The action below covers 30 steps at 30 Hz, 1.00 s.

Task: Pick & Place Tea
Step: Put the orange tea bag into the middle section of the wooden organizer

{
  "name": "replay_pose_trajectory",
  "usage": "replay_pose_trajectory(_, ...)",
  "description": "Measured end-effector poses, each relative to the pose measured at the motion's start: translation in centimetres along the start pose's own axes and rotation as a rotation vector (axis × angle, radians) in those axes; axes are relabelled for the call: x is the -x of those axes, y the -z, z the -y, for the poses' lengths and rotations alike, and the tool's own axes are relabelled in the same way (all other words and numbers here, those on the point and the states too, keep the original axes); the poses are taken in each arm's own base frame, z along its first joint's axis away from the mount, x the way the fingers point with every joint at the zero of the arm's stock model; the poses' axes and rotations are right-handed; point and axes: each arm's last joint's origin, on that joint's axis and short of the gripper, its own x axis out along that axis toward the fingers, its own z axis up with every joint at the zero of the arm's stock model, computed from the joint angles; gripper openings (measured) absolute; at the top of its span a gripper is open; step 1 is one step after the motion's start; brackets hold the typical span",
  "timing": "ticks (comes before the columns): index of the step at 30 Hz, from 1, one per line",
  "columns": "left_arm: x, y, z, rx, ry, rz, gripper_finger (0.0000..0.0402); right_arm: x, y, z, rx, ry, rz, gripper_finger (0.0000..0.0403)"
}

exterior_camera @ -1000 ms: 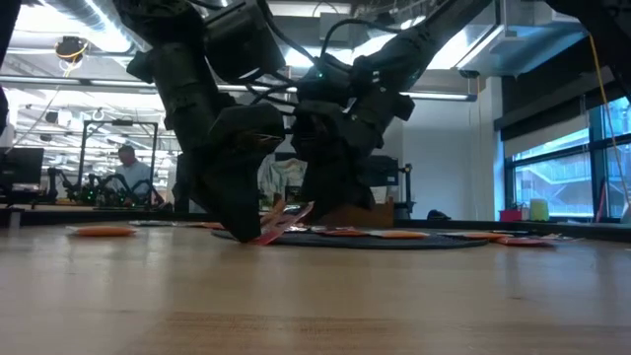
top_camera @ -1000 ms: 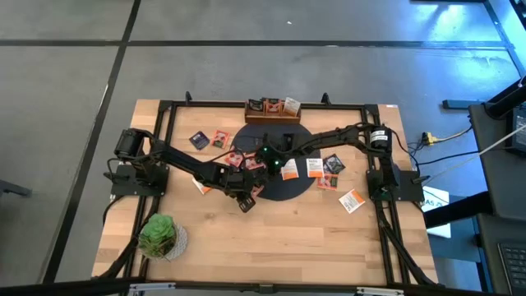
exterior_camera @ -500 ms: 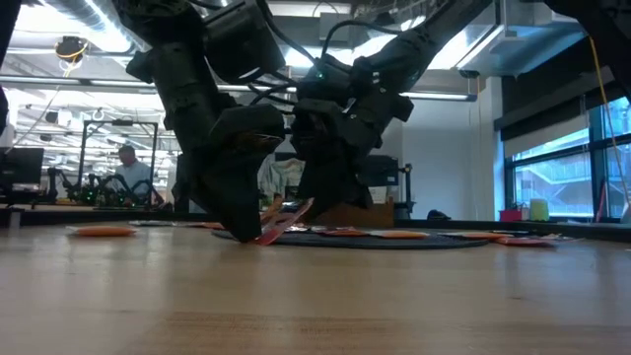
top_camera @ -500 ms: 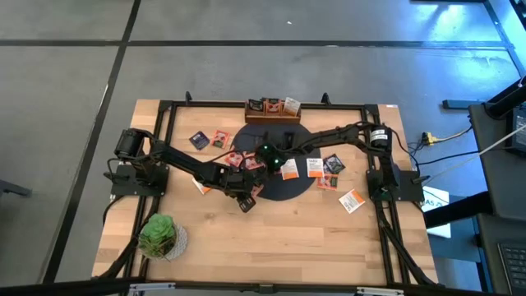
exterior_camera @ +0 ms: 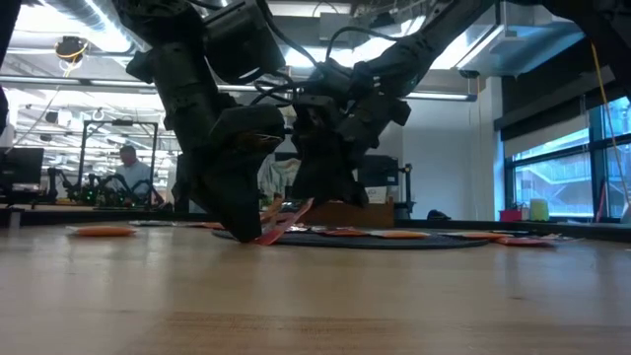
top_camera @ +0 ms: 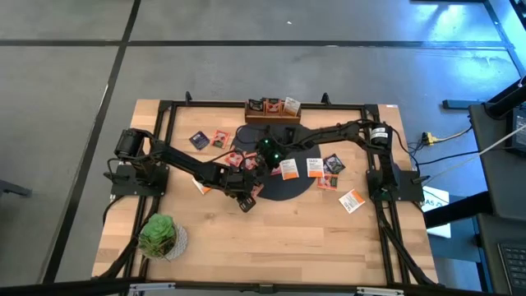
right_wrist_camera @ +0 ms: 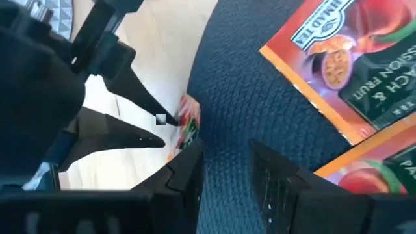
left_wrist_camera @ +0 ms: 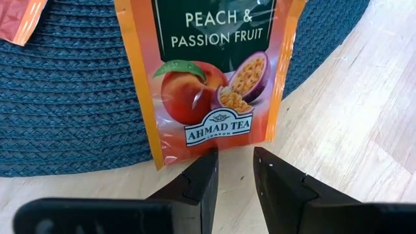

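Note:
An orange peach-and-passion-fruit tea packet [left_wrist_camera: 211, 71] lies over the near left rim of the black round mat [top_camera: 288, 187]. In the low view the packet [exterior_camera: 286, 219] stands tilted, its low edge by the table and its high edge over the mat. My left gripper [left_wrist_camera: 233, 156] is open, its fingertips right at the packet's low edge. My right gripper [right_wrist_camera: 227, 166] is open over the mat, close beyond the packet [right_wrist_camera: 188, 123], with only mat between its fingers. More tea packets [top_camera: 312, 167] lie on the mat. My left gripper slants down from the table's near left, and its fingertips [left_wrist_camera: 209, 159] reach the packet's low edge [left_wrist_camera: 221, 144]. Bare wood shows in the gap between them. I cannot tell whether they touch that edge.
A wooden box [top_camera: 272, 109] with packets stands at the far edge. Loose packets lie on the wood at the far left [top_camera: 200, 140] and near right [top_camera: 352, 200]. A green plant [top_camera: 159, 234] stands at the near left. A person [exterior_camera: 126, 158] shows in the room behind.
My right gripper has swung a little toward the table's far left over the mat and turned slightly. The tilted packet and my left gripper have stayed where they were.

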Motion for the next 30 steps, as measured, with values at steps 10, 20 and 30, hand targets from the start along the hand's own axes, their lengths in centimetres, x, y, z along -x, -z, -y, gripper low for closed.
replay_pose_trajectory(10, 0.0, 0.0, 0.0, 0.000, -0.001, 0.001, 0.0095, -1.1, 1.1, -1.8, 0.045, -0.028, -0.038, 0.0120)
replay_pose_trajectory(20, 0.0, 0.0, 0.0, 0.000, -0.001, 0.001, 0.0095, -1.3, 1.3, -2.1, 0.076, -0.025, -0.040, 0.0077)
replay_pose_trajectory(30, 3.0, -1.0, -0.4, -0.048, -0.009, 0.058, 0.0095, 0.4, 0.1, -1.1, 0.122, -0.076, -0.023, 0.0005)
